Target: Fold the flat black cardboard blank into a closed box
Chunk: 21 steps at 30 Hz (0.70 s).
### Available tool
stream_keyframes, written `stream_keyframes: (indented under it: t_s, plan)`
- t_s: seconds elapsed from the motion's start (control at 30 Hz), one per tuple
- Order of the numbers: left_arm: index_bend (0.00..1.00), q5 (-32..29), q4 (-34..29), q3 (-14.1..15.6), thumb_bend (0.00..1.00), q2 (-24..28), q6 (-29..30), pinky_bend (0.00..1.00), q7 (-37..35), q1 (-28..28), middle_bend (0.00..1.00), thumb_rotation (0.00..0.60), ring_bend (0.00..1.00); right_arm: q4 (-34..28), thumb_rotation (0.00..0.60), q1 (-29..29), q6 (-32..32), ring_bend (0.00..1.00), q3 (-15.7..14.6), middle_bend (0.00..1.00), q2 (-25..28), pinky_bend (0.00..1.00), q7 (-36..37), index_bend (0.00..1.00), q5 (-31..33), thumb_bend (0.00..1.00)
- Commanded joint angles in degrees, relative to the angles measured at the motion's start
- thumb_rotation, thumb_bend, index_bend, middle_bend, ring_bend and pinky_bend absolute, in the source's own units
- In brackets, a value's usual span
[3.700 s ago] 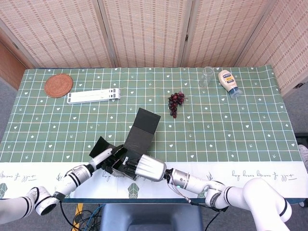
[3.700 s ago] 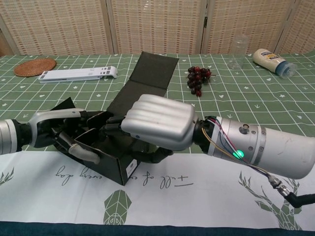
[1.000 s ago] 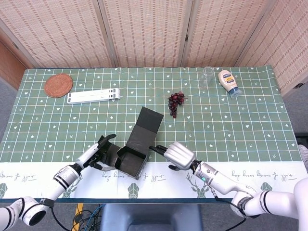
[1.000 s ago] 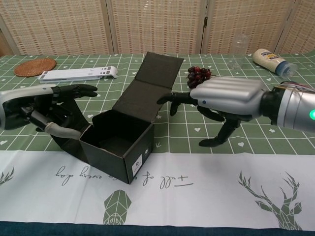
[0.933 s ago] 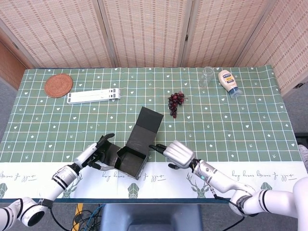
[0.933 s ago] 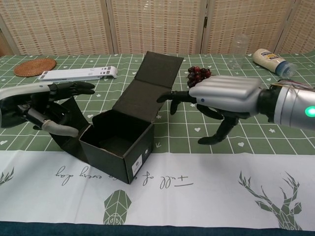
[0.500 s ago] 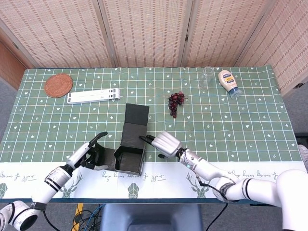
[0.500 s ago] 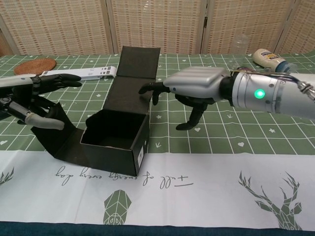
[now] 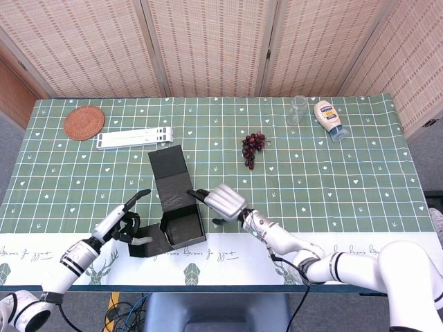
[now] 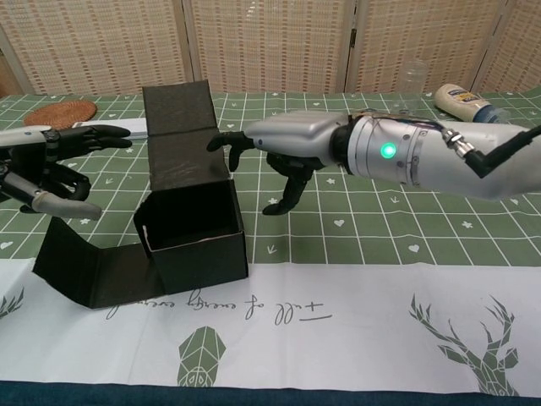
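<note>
The black cardboard box (image 9: pixel 183 225) (image 10: pixel 195 232) stands near the table's front edge with its top open. Its lid (image 9: pixel 170 177) (image 10: pixel 178 128) stands up at the back. One side flap (image 9: pixel 139 245) (image 10: pixel 83 264) lies folded out to the left. My right hand (image 9: pixel 221 200) (image 10: pixel 290 147) is to the right of the lid with its fingers spread, and one fingertip (image 10: pixel 216 142) touches the lid's right edge. My left hand (image 9: pixel 122 220) (image 10: pixel 48 172) hovers left of the box, just above the flap, fingers apart and holding nothing.
A woven coaster (image 9: pixel 84 122) and a white folded stand (image 9: pixel 135 137) lie at the back left. Grapes (image 9: pixel 252 147) sit behind the right hand. A glass (image 9: pixel 297 109) and a mayonnaise bottle (image 9: pixel 329 119) are at the back right. A white runner (image 10: pixel 355 330) covers the front edge.
The box has turned and shifted left, its lid swinging left with the right hand's fingertip against it. The left hand has drawn back, and the side flap now lies folded out.
</note>
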Motion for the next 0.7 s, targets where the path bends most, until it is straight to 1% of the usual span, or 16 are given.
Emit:
stream_keyframes:
  t_s: [0.03, 0.13, 0.23, 0.3, 0.47, 0.7]
  plan:
    - [0.04, 0.2, 0.2, -0.1, 0.14, -0.2, -0.2, 0.91, -0.4, 0.0, 0.02, 0.600, 0.66, -3.1, 0.600, -2.7, 1.2, 0.79, -0.9, 0.18, 1.8, 1.00, 3.9, 0.03, 1.6, 0.23]
    - [0.04, 0.6, 0.3, -0.2, 0.14, -0.6, -0.3, 0.91, -0.6, -0.2, 0.02, 0.600, 0.66, -5.7, 0.600, -4.5, 0.2, 0.79, -0.9, 0.14, 3.1, 1.00, 8.7, 0.00, 4.2, 0.13]
    - [0.04, 0.9, 0.2, -0.3, 0.14, -0.9, -0.6, 0.91, -0.5, -0.5, 0.02, 0.600, 0.66, -7.3, 0.600, -5.8, -1.2, 0.79, -0.8, 0.12, 3.3, 1.00, 12.7, 0.00, 7.2, 0.04]
    - [0.04, 1.0, 0.1, -0.4, 0.14, -1.0, -0.7, 0.91, -0.3, -0.5, 0.02, 0.600, 0.66, -7.7, 0.600, -6.4, -2.2, 0.79, -0.7, 0.12, 2.9, 1.00, 14.8, 0.00, 9.5, 0.01]
    - [0.04, 0.9, -0.1, -0.5, 0.14, -0.9, -0.8, 0.91, -0.2, -0.5, 0.02, 0.600, 0.66, -6.3, 0.600, -6.9, -2.8, 0.78, -0.6, 0.10, 0.2, 1.00, 16.3, 0.00, 12.2, 0.00]
    - [0.04, 0.9, -0.4, -0.5, 0.14, -0.5, -0.7, 0.91, -0.2, -0.2, 0.02, 0.600, 0.66, -3.7, 0.600, -6.8, -2.5, 0.78, 0.8, 0.09, -4.8, 1.00, 17.3, 0.00, 14.5, 0.00]
